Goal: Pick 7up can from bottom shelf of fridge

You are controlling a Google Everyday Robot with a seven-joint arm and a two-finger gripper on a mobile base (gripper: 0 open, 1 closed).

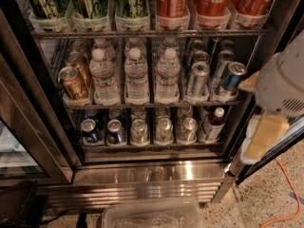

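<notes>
Stainless steel frames the fridge (142, 172), and its one camera view looks down into the open front from high up.

On the top rack I count three green-printed drinks (90, 4) on the left and three red Coca-Cola containers (209, 1) on the right.

The middle rack carries three bronze cans (72, 83) in the left lane, one behind another. Next come three lanes of water bottles (137, 77), then tall slim silver-blue cans (197, 80) in two lanes. I make out about six of those, though the rear ones are dim.

The bottom shelf (147, 146) has six things along its front. From the left there are two blue short cans (90, 131), three pale silver-green short cans and one dark bottle with a white cap (213, 123). More can tops show behind them, too dark to count. I take the middle pale one as the 7up can (164, 129). It stands upright near the centre of the shelf, and its label is too small to read.

My claw (262, 127) hangs at the right edge, outside the cabinet, well apart from the 7up can and holding nothing. It is spread wide open.

On the speckled floor lie one clear plastic bin (152, 215) and one orange cable (287, 189).
</notes>
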